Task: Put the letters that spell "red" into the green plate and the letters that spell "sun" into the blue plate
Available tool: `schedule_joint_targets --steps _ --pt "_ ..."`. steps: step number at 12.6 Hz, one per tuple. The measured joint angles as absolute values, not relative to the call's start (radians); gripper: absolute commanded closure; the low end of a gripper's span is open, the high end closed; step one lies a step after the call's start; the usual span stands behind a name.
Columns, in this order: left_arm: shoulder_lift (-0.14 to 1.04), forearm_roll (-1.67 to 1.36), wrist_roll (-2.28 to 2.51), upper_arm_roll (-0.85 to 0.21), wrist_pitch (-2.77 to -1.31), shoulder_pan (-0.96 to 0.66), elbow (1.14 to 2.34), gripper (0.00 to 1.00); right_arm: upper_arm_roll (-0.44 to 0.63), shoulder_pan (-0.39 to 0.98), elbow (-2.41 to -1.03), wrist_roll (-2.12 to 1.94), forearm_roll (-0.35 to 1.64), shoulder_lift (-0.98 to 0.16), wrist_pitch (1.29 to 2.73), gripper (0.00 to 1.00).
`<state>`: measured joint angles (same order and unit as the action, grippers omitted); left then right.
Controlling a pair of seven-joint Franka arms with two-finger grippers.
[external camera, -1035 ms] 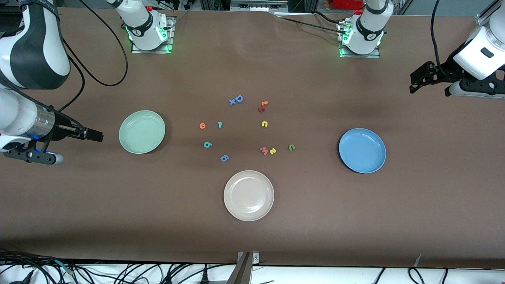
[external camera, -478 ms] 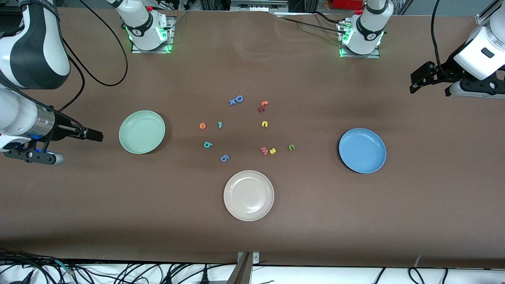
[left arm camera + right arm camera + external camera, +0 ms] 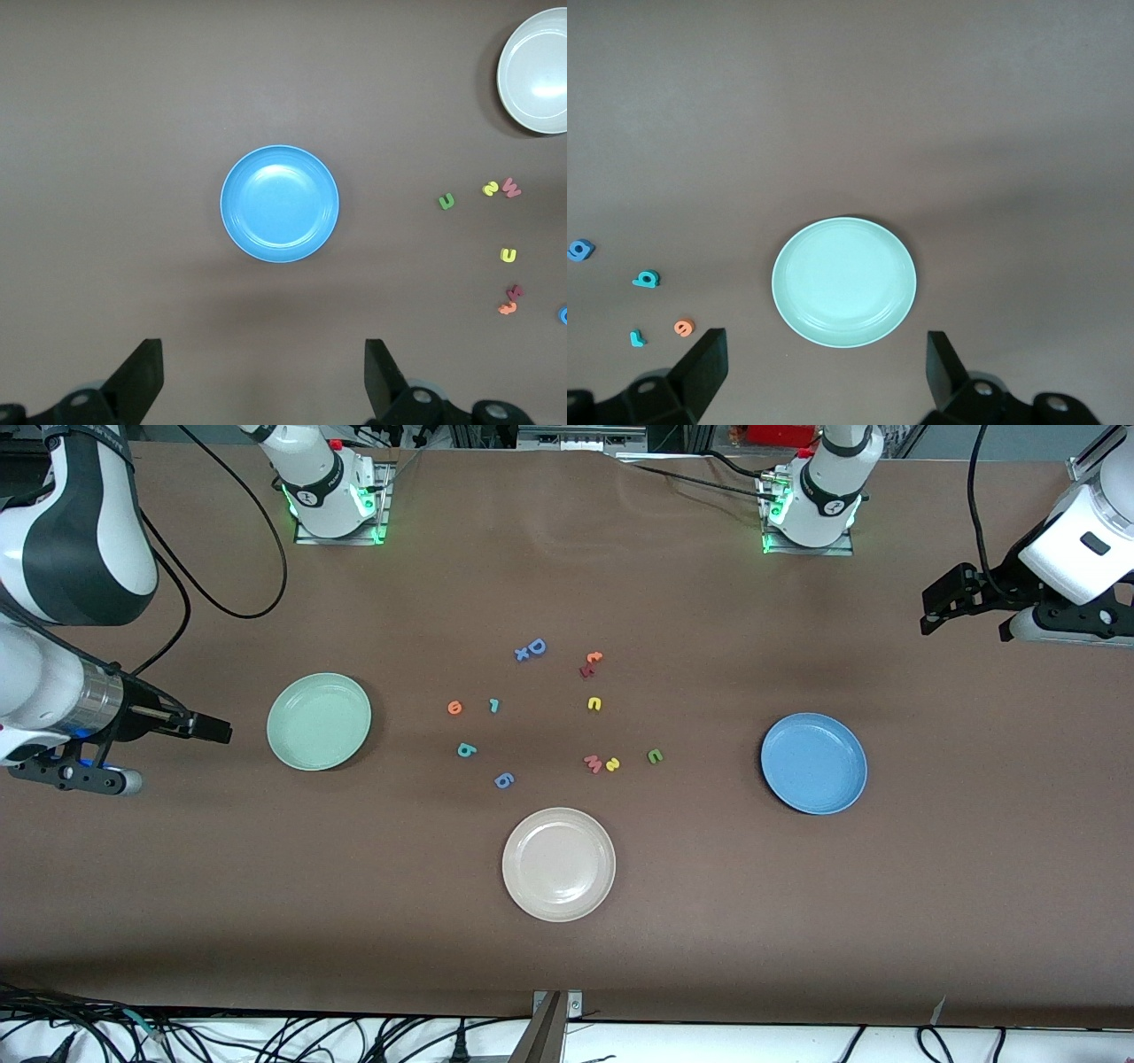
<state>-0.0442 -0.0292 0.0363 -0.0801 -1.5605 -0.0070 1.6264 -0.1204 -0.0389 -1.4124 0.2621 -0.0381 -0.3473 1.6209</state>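
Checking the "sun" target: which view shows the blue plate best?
The left wrist view: the blue plate sits centered, large and empty. The front view shows it smaller, toward the left arm's end. The right wrist view misses it.

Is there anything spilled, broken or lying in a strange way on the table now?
Nothing stands out. The green plate, blue plate and cream plate sit flat and empty; the small foam letters lie scattered between them.
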Motion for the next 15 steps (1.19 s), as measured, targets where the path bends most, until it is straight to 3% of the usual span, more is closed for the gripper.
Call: schedule_joint_targets --steps 11,15 --pt "-0.044 -0.035 0.036 -0.083 -1.539 -0.009 1.626 0.00 -0.120 -0.039 -1.413 0.262 -0.038 -0.347 1.621 0.01" --pt "-0.022 -0.053 0.036 -0.112 -1.462 -0.025 1.627 0.00 -0.120 -0.039 -1.413 0.262 -0.038 -0.347 1.621 0.01"
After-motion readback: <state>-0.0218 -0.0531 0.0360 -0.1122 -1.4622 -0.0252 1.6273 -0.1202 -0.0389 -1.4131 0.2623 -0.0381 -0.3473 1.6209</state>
